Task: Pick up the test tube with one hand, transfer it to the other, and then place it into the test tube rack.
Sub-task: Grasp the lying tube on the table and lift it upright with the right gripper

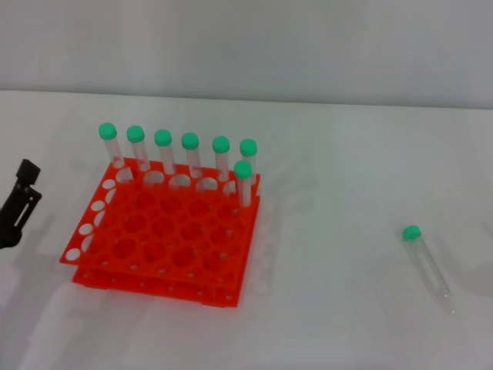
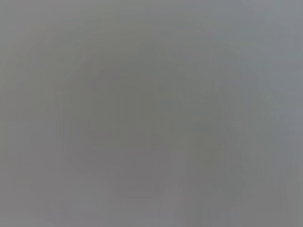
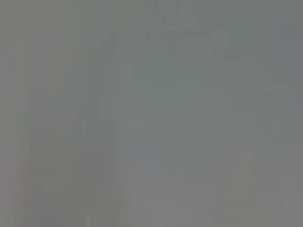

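The test tube (image 1: pixel 426 266), clear with a green cap, lies flat on the white table at the right, cap toward the back. The orange-red test tube rack (image 1: pixel 166 235) stands left of centre with several green-capped tubes (image 1: pixel 191 158) upright along its back row and one in the second row at the right. A black shape shows at the far left edge, left of the rack and apart from it. My right gripper is out of view. Both wrist views show only plain grey.
The white table (image 1: pixel 331 193) spreads between the rack and the lying tube. A pale wall runs along the back.
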